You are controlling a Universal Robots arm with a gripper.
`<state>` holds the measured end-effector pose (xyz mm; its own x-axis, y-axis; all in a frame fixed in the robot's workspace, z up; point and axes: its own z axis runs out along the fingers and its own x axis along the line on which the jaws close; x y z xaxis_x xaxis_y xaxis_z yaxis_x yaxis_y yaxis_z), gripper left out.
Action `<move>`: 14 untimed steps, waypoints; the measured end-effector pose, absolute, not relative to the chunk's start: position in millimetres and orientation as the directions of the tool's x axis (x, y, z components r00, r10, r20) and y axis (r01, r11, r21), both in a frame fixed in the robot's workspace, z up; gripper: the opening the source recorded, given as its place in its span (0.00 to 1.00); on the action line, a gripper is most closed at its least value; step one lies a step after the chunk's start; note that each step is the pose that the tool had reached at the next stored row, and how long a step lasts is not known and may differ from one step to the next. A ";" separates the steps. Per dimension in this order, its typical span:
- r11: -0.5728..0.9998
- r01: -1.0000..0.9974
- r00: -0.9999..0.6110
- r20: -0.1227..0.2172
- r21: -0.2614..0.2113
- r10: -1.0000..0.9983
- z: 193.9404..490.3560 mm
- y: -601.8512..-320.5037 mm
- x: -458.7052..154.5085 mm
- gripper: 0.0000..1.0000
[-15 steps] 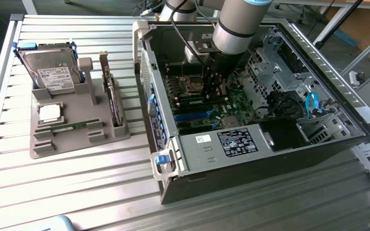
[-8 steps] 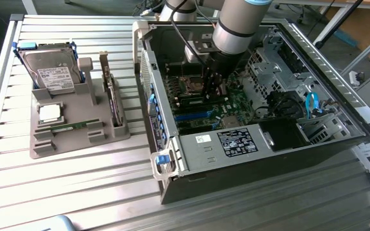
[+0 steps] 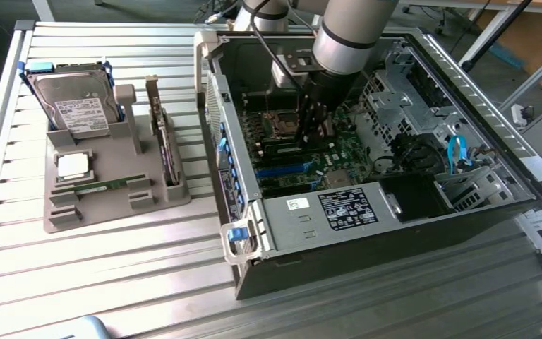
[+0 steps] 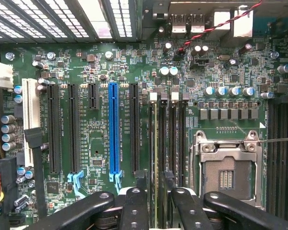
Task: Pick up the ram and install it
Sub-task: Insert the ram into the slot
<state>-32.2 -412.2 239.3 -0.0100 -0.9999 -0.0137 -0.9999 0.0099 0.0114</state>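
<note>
Tool [image 3: 313, 133] hangs deep inside the open computer case [image 3: 243, 176], just above the motherboard [image 4: 96, 143]. From the wrist view its fingers [image 4: 134, 201] stand apart, one on each side of the ram [image 4: 156, 143], which stands on edge in a memory slot beside the blue slot [image 4: 114, 129]; I cannot tell whether either finger touches it. Seating looks like the step in hand. To my eye, doing it well means pressing squarely along the stick's top edge so both ends sink evenly and the white latch [image 4: 152, 96] at the slot's end catches, without tilting it toward the neighbouring slot. The case also holds the empty processor socket [image 4: 228, 177], near the ram's slot. Out on the slatted surface [image 3: 111, 282], well apart from the case, the grey rack [image 3: 64, 219] carries a hard drive [image 3: 73, 99], a square silver chip [image 3: 73, 166], an upright expansion card [image 3: 163, 141] and another thin green stick [image 3: 111, 185] standing on edge.
</note>
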 end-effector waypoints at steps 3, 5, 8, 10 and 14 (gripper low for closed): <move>0.010 -1.000 -0.010 -0.014 0.011 -1.000 241.2 -412.2 -32.2 0.27; 0.010 -1.000 -0.010 -0.014 0.011 -1.000 242.2 -412.2 -32.2 0.27; 0.010 -1.000 -0.010 -0.014 0.011 -1.000 242.9 -412.2 -32.2 0.27; 0.010 -1.000 -0.010 -0.013 0.011 -1.000 243.2 -412.2 -32.2 0.27; 0.010 -1.000 -0.010 -0.013 0.011 -1.000 243.7 -412.2 -32.3 0.27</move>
